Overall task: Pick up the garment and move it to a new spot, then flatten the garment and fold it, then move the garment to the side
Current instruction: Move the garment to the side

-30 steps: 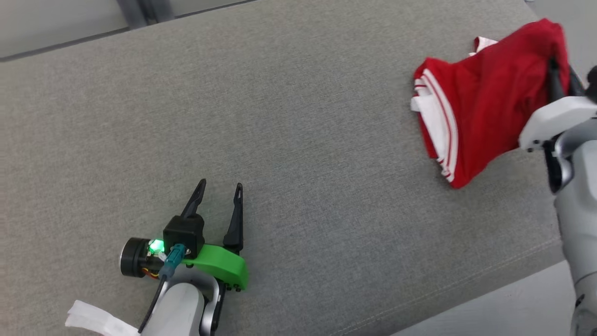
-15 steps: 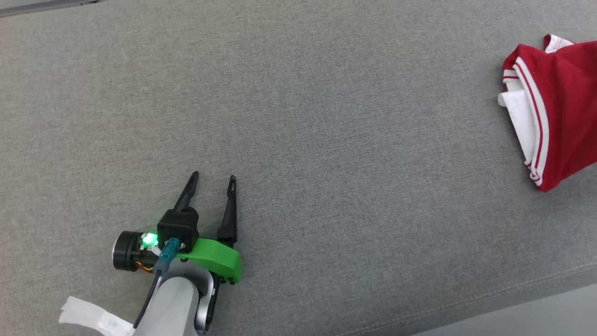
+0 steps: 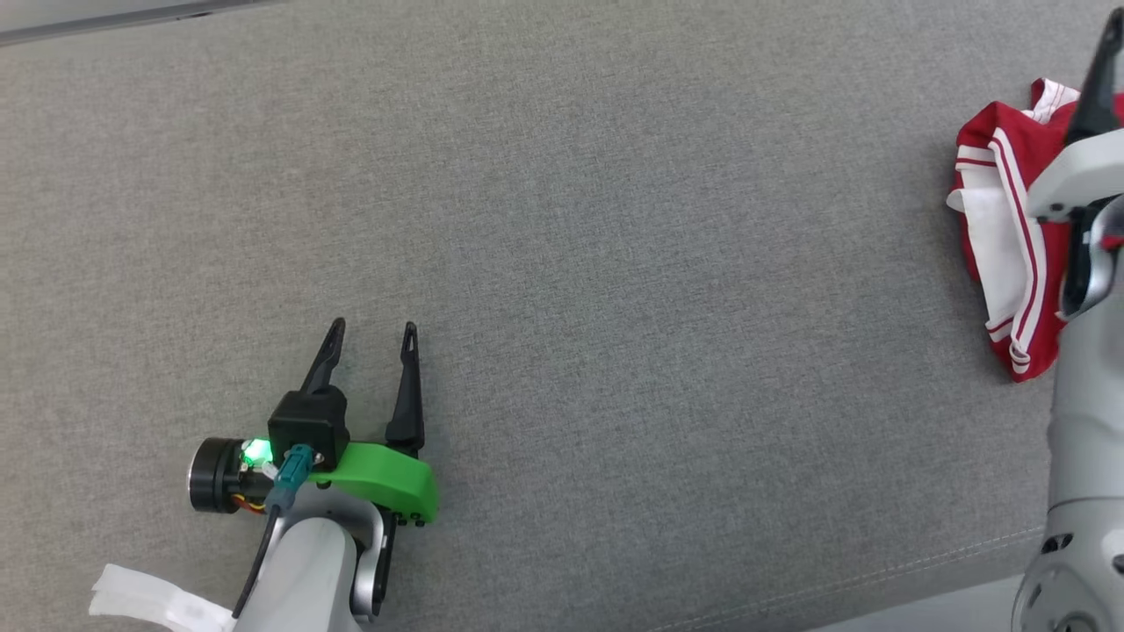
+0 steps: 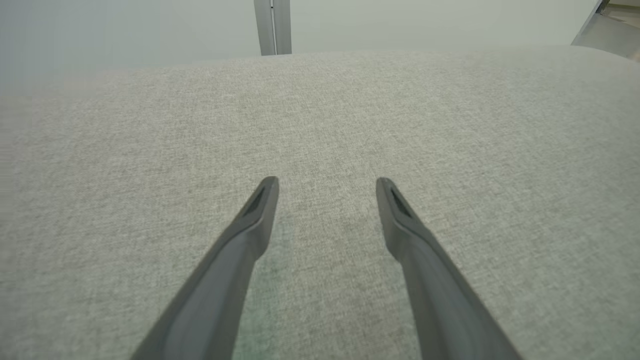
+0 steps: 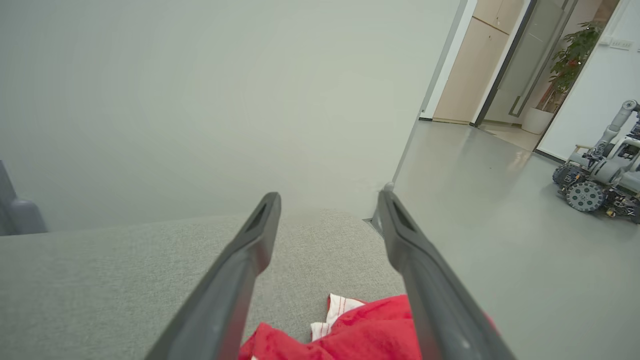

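At about 7 o'clock in the head view, the left end effector [image 3: 372,326] hovers low over the grey upholstered surface [image 3: 615,219], its fingers moderately apart and holding nothing. At 3 o'clock, by the surface's right edge, lies the red garment with white stripes [image 3: 1001,228] in a compact bundle. The right end effector [image 5: 328,195] hangs just above it, fingers spread and empty, with the cloth below their bases. With the bundle parked off to the side, this looks like the final set-aside step. The next move probably calls for lifting the right arm clear without snagging the fabric.
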{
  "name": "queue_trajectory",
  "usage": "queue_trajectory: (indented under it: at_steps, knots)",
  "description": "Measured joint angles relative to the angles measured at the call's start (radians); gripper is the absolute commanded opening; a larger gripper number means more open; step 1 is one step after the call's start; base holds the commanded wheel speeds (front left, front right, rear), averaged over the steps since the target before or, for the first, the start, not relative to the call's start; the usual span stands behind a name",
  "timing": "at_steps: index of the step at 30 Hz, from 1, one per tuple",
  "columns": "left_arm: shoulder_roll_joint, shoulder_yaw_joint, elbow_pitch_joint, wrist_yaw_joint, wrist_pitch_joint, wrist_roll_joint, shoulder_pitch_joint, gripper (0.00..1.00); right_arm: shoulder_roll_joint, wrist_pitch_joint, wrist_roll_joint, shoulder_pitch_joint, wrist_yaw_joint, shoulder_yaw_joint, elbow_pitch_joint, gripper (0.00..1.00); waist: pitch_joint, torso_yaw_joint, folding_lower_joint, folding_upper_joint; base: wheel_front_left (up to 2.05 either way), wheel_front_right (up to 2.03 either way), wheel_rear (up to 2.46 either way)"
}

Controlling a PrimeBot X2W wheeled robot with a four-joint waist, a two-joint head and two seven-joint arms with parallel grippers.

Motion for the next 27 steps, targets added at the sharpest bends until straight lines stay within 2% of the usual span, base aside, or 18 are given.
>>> queue_trajectory:
  at_steps: [6,13,27]
  knots:
    - [0.000,0.015,0.001,0.016,0.000,-0.005,0.018,1.00,0.038,0.000,0.128,0.118,0.000,0.116,-0.106,1.00,-0.028,0.018,-0.0001,0.0000,0.00,0.00,0.00]
    - [0.000,0.025,0.008,0.036,0.000,-0.017,0.052,1.00,0.053,0.000,0.181,0.250,0.000,0.220,-0.157,1.00,-0.070,0.054,-0.0001,0.0000,0.00,0.00,0.00]
    - [0.001,0.026,0.014,0.062,0.000,-0.049,0.128,1.00,0.063,0.000,0.244,0.469,0.000,0.267,-0.128,1.00,-0.172,0.176,-0.0001,0.0000,0.00,0.00,0.00]
